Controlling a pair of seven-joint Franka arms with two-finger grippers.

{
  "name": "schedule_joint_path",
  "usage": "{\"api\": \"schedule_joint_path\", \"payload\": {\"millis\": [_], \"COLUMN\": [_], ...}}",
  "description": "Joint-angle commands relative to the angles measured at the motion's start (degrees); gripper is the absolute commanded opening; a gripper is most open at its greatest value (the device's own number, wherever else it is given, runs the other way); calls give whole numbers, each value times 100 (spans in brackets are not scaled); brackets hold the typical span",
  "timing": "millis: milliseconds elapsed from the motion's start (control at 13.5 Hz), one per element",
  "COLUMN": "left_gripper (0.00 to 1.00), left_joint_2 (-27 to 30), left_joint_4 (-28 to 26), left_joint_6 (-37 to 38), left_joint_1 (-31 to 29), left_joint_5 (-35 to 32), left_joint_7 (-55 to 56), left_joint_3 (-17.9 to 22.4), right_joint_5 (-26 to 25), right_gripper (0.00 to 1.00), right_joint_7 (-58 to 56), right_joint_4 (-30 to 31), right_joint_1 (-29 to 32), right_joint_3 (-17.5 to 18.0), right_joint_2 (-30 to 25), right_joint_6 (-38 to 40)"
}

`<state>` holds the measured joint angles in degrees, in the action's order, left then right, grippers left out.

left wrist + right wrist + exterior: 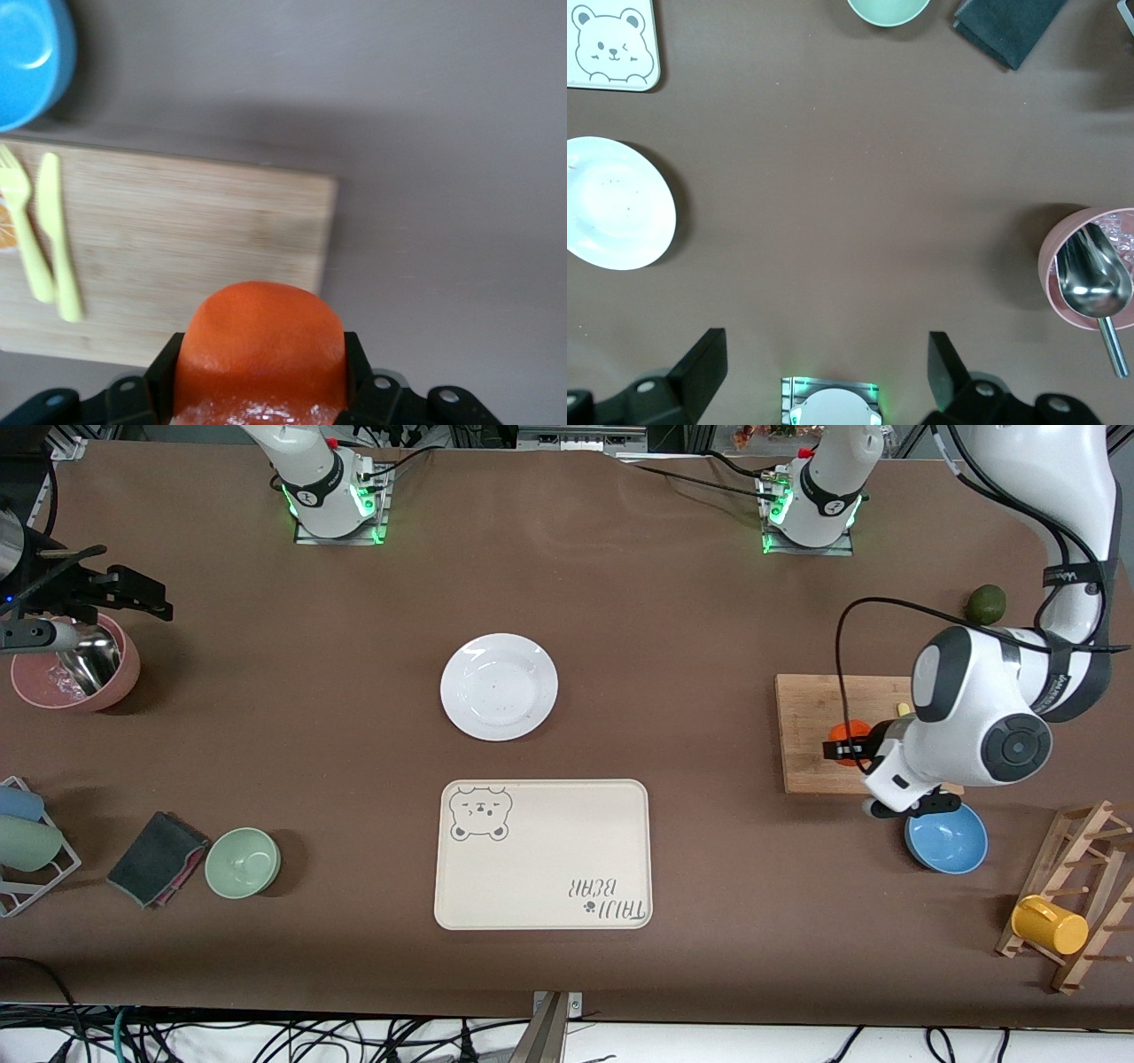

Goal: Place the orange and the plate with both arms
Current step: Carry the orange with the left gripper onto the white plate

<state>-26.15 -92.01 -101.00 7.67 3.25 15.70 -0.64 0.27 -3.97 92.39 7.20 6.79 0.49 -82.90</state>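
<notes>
We've got a brown table with the plate sitting mid-table and a cream bear tray nearer the camera. Toward the left arm's end: a wooden cutting board, blue bowl, wooden rack, and what looks like an avocado. Toward the right arm's end: pink bowl, green bowl, dark folded cloth.
</notes>
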Motion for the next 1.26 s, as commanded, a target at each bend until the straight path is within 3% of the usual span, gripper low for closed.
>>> {"api": "schedule_joint_path", "payload": {"millis": [0, 297, 520, 669, 966, 1115, 1189], "left_gripper": [5, 5, 5, 5, 6, 19, 45], "left_joint_2": [-127, -425, -1294, -1708, -2288, -2456, -2526], "left_joint_4": [323, 928, 1667, 1809, 1827, 1827, 1827], "left_joint_6": [151, -41, -1154, -1938, -2784, -2881, -2908], "left_joint_1": [497, 1831, 2851, 3387, 4242, 4278, 4295], "left_joint_5": [525, 1238, 1415, 1424, 1381, 1354, 1345], "left_joint_7": [1062, 2556, 3998, 4431, 5109, 5074, 5057], "left_joint_3": [-234, -252, -252, -252, -217, -208, -208], "right_joint_5": [78, 78, 78, 78, 78, 78, 78], "right_gripper": [100, 100, 100, 100, 100, 100, 100], "right_joint_7": [63, 63, 72, 90, 72, 72, 81], "right_joint_4": [-151, -151, -160, -160, -160, -160, -160], "right_joint_1": [1, -8, -26, -34, -8, -8, -8], "right_joint_3": [6, 6, 6, 24, 15, 15, 15], "right_joint_2": [56, 56, 56, 56, 56, 56, 56], "right_joint_6": [63, 46, 46, 46, 46, 46, 46]}}
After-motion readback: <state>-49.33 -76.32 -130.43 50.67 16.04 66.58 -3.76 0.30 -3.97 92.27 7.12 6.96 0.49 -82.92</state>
